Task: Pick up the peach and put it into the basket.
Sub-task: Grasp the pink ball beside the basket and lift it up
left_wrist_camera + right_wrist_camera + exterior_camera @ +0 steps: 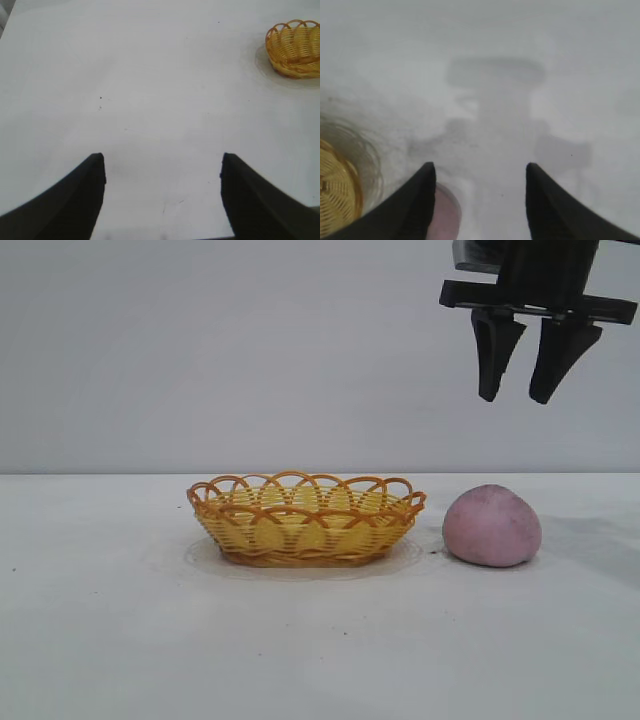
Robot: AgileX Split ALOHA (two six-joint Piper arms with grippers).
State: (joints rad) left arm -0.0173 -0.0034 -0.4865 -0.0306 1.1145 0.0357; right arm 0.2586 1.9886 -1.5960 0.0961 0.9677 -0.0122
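Observation:
The pink-mauve peach (492, 526) rests on the white table just right of the yellow wicker basket (305, 519), a small gap between them. High above the peach hangs my right gripper (523, 397), open, with nothing between its fingers. In the right wrist view the peach (447, 215) shows partly behind one finger of the right gripper (480, 167), and the basket (337, 195) lies off to one side. My left gripper (162, 157) is open over bare table, far from the basket (295, 49). It is out of the exterior view.
The white table (120, 640) spreads wide in front of and to the left of the basket. A plain grey wall stands behind. The right arm's shadow (495, 100) falls on the table.

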